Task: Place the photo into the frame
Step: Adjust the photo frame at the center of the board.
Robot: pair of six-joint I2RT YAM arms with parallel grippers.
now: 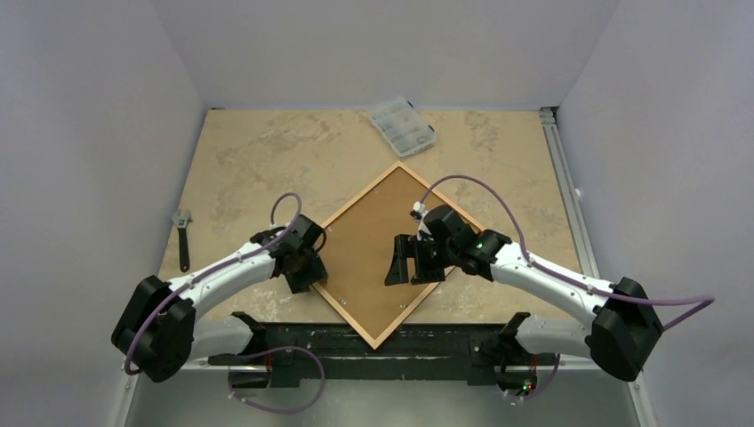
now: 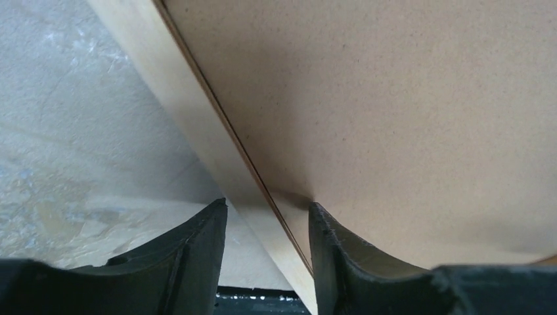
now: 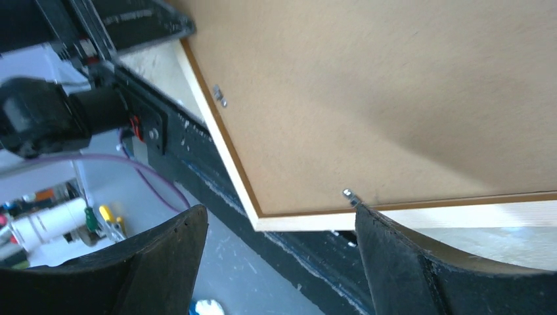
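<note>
At centre of the overhead view we saw the frame, a diamond with backing board uppermost. Left gripper straddled its left rail, half open. Right gripper hovered wide open, and both held nothing.

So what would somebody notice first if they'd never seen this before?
Probably the big wooden frame lying back side up like a diamond in the middle of the table, with a plain brown board filling it. Next come the two black robot hands. The left gripper has a finger on each side of the frame's rail, and the right gripper hangs open above the board. A little clear box sits at the far edge.
</note>
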